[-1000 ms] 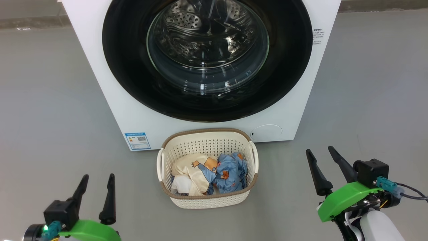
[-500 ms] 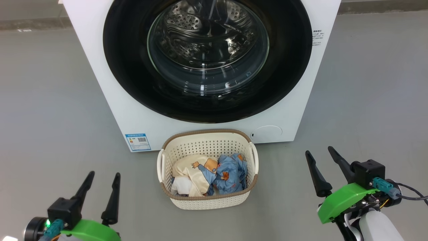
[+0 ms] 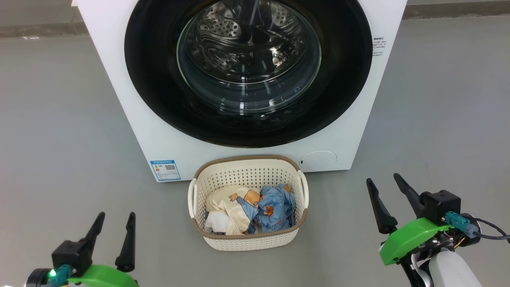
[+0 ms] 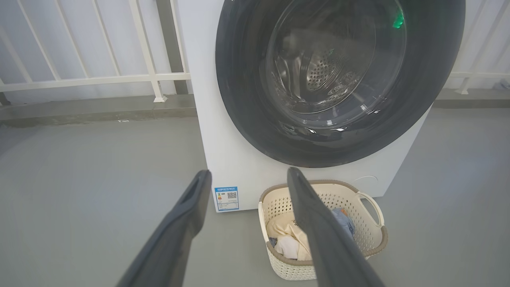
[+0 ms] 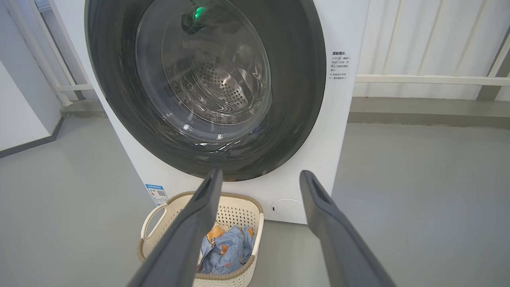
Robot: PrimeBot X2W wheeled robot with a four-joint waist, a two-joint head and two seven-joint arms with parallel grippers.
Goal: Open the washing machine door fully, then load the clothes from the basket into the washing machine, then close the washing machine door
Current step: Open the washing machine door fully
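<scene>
Front and centre on the washing machine [image 3: 342, 135], the washing machine door [image 3: 151, 79] sits closed, its glossy black rim ringing the glass bowl, with the steel drum showing behind. Low at the panel's left is a blue label [image 3: 165, 170] with a QR code; its print is too small to read, as are the dark lines of print [image 3: 378, 45] beside the door's right. A round filter cap [image 3: 318, 159] sits at lower right. Just before the machine the basket [image 3: 247, 239] stands on the grey floor [image 3: 59, 139], the clothes [image 3: 255, 207] heaped inside. The left gripper [image 3: 116, 217] and right gripper [image 3: 382, 179] flank it, fingers spread wide, holding nothing.
</scene>
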